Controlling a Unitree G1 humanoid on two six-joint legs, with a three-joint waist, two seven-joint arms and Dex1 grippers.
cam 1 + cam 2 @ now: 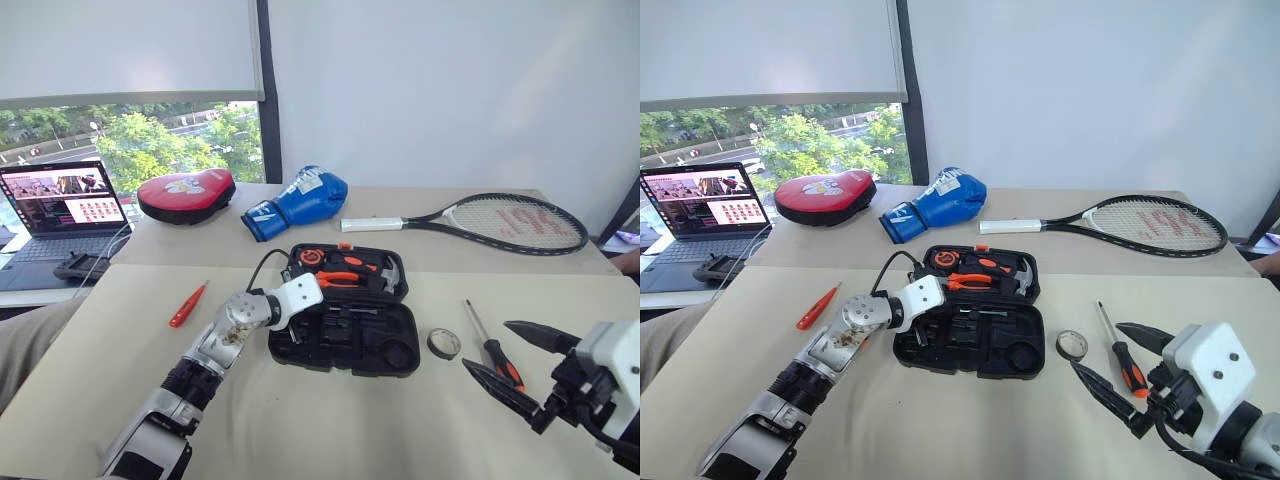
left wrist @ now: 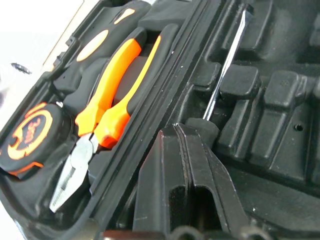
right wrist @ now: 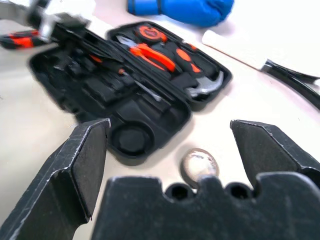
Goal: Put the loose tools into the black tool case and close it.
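The black tool case (image 1: 345, 310) lies open in the middle of the table (image 1: 300, 430), its lid half holding a tape measure (image 2: 30, 137), orange-handled pliers (image 2: 107, 107) and a hammer (image 3: 205, 85). The left gripper (image 2: 192, 165) reaches into the near half of the case from about seven o'clock, its two black fingers (image 2: 200, 175) pressed tight together on the handle end of a thin screwdriver (image 2: 227, 62), whose metal shaft runs on across the moulded slots (how much of the handle sits between the fingers cannot be made out).

At nine o'clock from the case, well apart from it, a red-handled tool (image 1: 187, 305) lies loose on the table. At three o'clock, just beside the case, sits the small grey tape roll (image 1: 443, 343), and just past it a second screwdriver (image 1: 490, 348) with an orange-and-black handle.

The right gripper (image 1: 515, 358) hovers near that second screwdriver at about four o'clock from the case, its fingers spread wide and holding nothing.

Along the far side, from ten to two o'clock: a laptop (image 1: 60, 210), a red pad (image 1: 186, 193), a blue boxing glove (image 1: 298, 200) and a tennis racket (image 1: 500, 222).
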